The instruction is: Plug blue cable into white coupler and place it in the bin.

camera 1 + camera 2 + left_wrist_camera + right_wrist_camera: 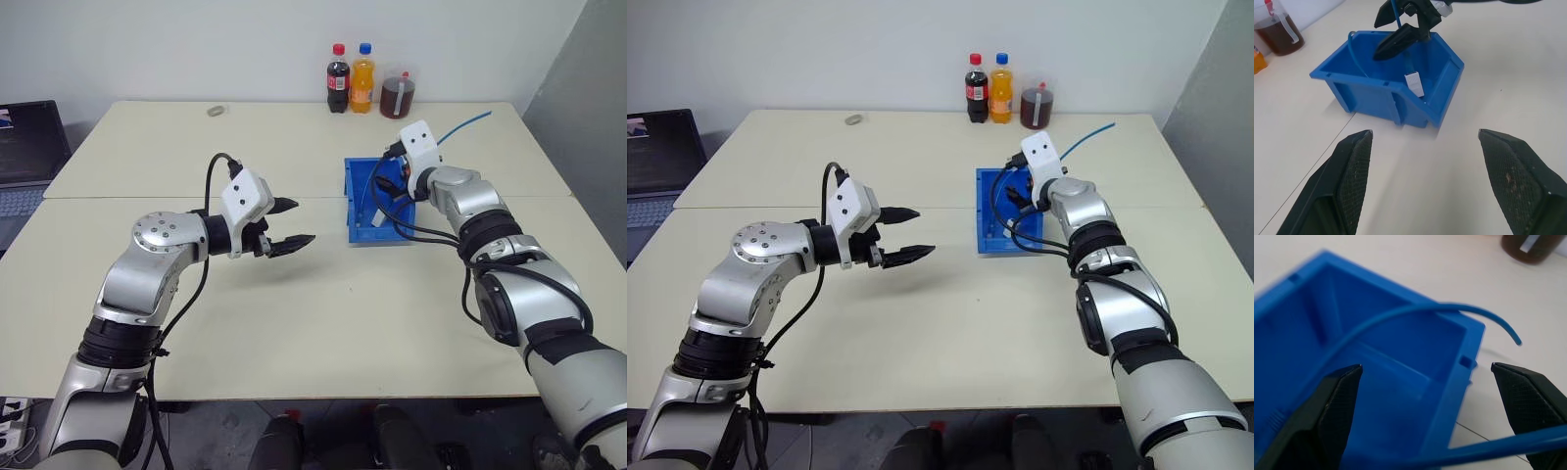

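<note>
L tool [290,224] open, empty, R tool [1400,27] open over bin [1376,93]

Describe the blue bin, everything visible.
The bin is bright blue, glossy plastic by the look, rectangular, open-topped with a lowered front lip. It sits upright on the pale table, near the right end effector, which hovers open above it. Inside, a thin blue cable runs down to a small white coupler leaning near the front lip.
</note>
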You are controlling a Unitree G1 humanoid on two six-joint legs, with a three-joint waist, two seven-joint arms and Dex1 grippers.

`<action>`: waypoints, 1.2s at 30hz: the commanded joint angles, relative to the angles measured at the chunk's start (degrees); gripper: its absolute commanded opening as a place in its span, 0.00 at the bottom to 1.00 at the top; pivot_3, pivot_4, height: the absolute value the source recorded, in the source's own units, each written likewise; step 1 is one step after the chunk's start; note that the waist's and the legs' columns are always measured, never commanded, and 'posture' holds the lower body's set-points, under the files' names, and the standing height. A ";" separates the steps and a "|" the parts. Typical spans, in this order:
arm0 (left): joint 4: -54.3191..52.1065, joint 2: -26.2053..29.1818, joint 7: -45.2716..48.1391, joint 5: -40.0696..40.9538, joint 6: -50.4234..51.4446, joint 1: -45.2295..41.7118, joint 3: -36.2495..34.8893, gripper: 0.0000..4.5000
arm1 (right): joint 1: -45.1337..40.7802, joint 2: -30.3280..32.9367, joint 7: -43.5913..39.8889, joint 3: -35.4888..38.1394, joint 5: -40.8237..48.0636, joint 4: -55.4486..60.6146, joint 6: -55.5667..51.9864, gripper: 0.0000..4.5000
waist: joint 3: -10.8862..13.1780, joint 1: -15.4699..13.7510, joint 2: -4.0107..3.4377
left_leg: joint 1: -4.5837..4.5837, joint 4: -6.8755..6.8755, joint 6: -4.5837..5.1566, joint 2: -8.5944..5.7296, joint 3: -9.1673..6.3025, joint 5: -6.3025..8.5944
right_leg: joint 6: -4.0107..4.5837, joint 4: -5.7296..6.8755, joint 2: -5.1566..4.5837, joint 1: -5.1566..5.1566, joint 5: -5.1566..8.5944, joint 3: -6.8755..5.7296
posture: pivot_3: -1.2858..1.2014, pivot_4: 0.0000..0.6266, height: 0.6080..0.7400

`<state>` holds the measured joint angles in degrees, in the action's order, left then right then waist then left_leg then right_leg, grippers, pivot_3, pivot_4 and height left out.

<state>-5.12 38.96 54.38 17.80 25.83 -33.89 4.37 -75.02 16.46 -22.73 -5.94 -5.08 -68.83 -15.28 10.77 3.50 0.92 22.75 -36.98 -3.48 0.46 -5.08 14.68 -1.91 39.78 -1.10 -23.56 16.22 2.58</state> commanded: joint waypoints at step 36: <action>0.76 -10.11 -20.39 -3.84 -14.00 7.78 -13.10 0.80 | 42.06 -3.32 8.37 19.62 10.97 76.16 -5.44 1.00 | -0.02 -0.55 0.00 | -0.03 -0.13 0.01 0.03 -0.05 0.00 | -0.01 0.18 -0.03 0.02 0.00 -0.01 | 0.52 0.24 1.00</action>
<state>-3.91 29.72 38.42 15.01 14.60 -27.83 -5.02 -35.40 14.39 -19.12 11.36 6.10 1.00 -23.89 10.74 2.95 0.92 22.71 -37.08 -3.47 0.49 -5.12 14.69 -1.92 39.94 -1.11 -23.54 16.22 2.57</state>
